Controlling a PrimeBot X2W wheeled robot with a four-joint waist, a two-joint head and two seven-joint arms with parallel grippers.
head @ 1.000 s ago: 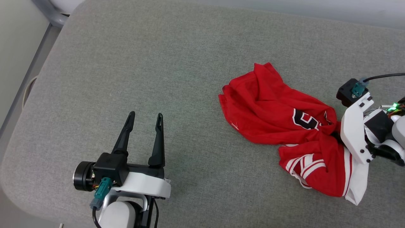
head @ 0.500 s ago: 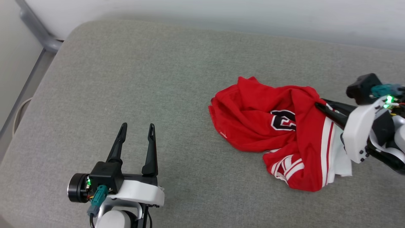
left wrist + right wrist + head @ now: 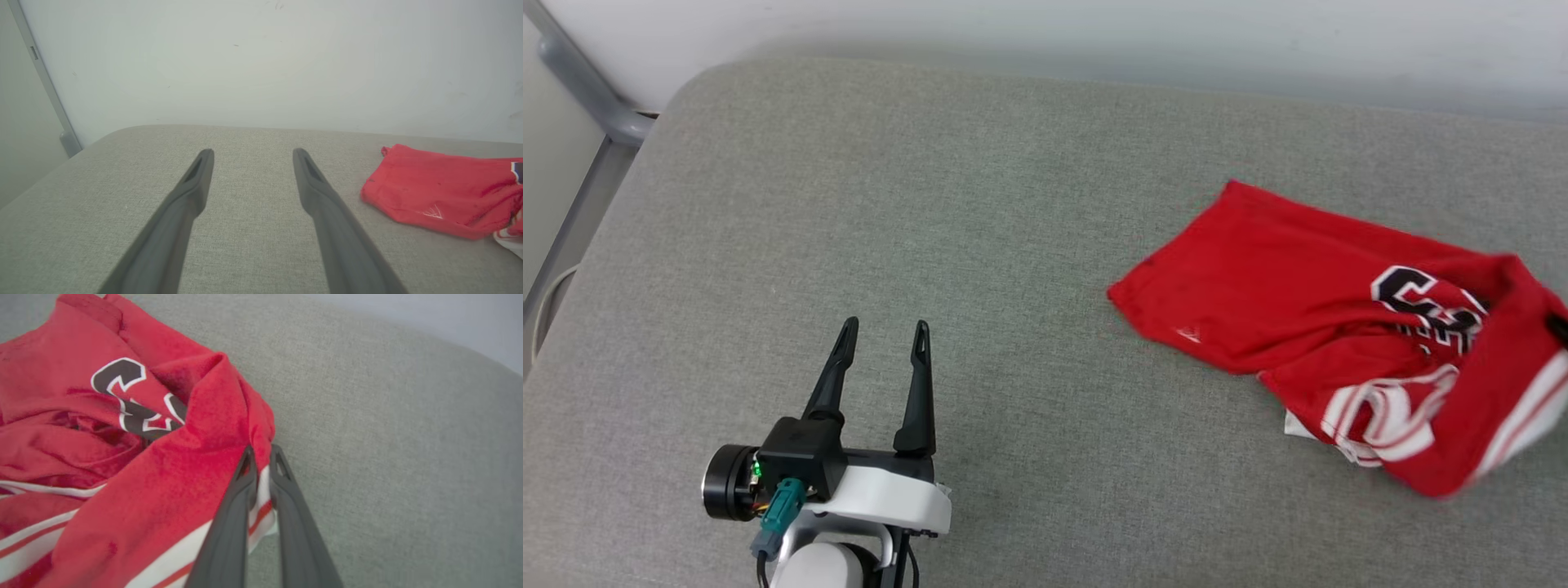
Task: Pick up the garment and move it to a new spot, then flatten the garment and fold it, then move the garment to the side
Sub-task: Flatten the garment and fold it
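In the head view the garment (image 3: pixel 1307 310) lies at the right of the frame on the grey pad (image 3: pixel 1013 204), running off the right edge. Its plain red part spreads flat toward the centre and ends in a corner at mid-frame. The black, white-outlined lettering sits near the right edge, and the bunched red-and-white striped trim is at the lower right. In the right wrist view the right gripper (image 3: pixel 262 451) has its two dark fingers drawn nearly together on a fold of the garment (image 3: pixel 122 477), with red cloth and a strip of white-and-red trim pinched between them. The rest of the shirt is crumpled across the left half of that frame, lettering at the upper left. The left gripper (image 3: pixel 885 324) is at the lower left of the head view, well apart from the garment, fingers pointing up the frame. They are spread wide with nothing between them. In the left wrist view bare pad shows between its fingers (image 3: pixel 192 192), and the garment (image 3: pixel 429 196) lies at the right edge below the pale wall (image 3: pixel 261 61). A grey rail (image 3: pixel 588 98) crosses the upper left corner of the head view.
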